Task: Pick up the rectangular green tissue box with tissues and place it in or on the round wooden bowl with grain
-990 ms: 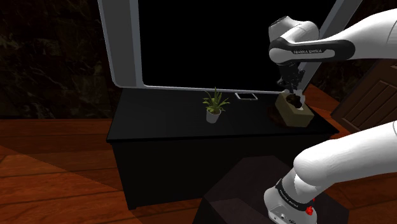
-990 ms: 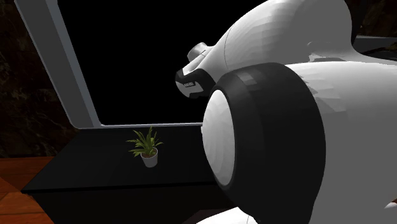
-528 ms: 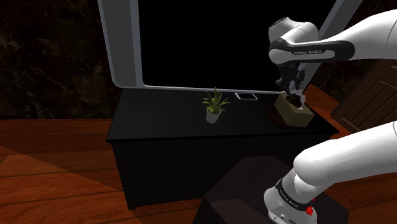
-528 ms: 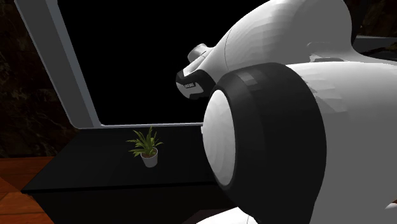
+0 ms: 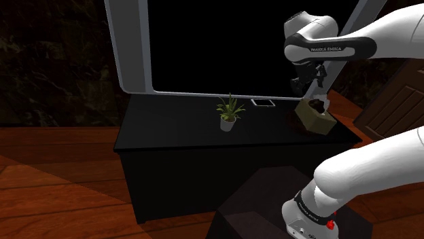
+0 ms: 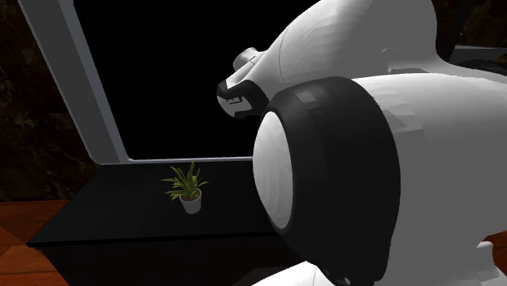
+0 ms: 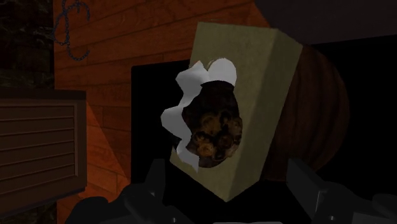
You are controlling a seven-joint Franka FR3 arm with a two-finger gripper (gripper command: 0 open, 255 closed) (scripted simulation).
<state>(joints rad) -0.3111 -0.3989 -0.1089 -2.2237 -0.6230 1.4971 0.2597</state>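
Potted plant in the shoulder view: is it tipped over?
No, the potted plant stands upright on the black cabinet, well apart from the tissue box.

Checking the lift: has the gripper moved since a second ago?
Yes. In the shoulder view the gripper has risen slightly, measured against the potted plant on the cabinet.

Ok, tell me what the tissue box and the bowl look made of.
The tissue box: probably matte cardboard, flat olive faces and crisp edges, though plain. The bowl: looks like wood, brown with curved grain lines, dull finish.
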